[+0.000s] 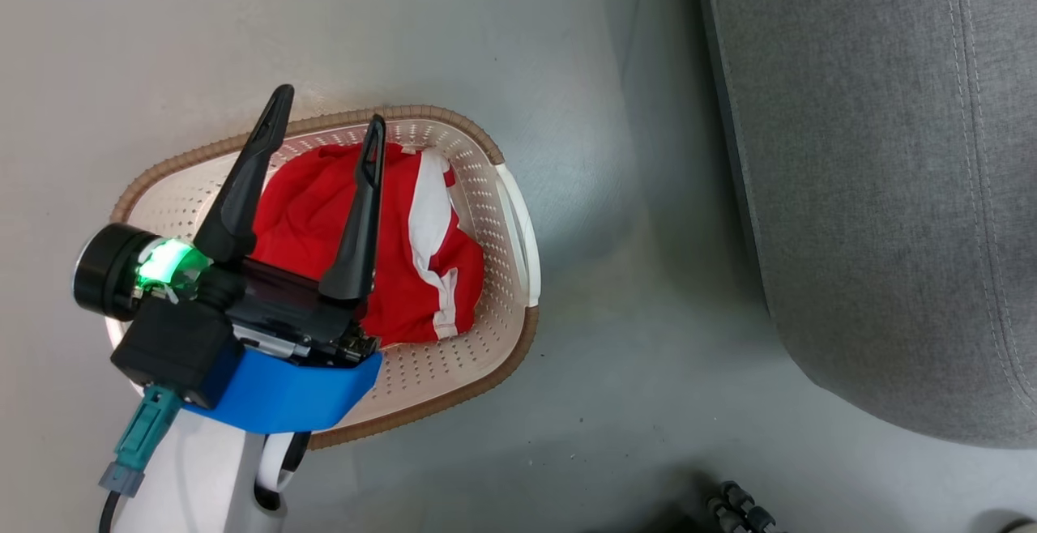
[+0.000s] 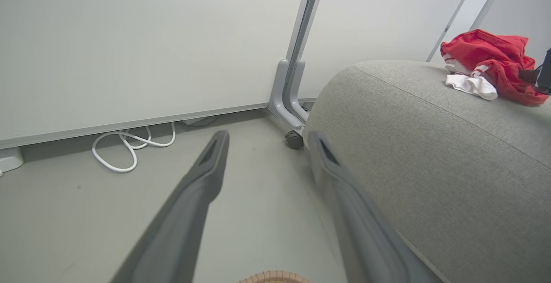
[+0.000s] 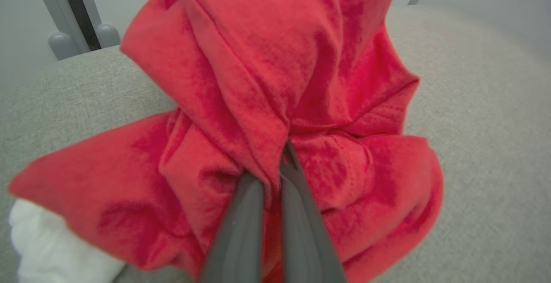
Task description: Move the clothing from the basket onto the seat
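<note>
Lying crosswise, basket points lengthwise toward seat.

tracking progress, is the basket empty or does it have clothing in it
Not empty: a crumpled red garment with white stripes lies inside the basket, beneath the open left gripper.

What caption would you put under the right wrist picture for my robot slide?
Right jaws shut on a fold of red clothing heaped on the grey seat.

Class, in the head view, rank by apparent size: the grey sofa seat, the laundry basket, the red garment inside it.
1. Light grey fabric sofa seat, though cropped
2. Cream perforated plastic laundry basket
3. Red white-striped fabric garment
</note>
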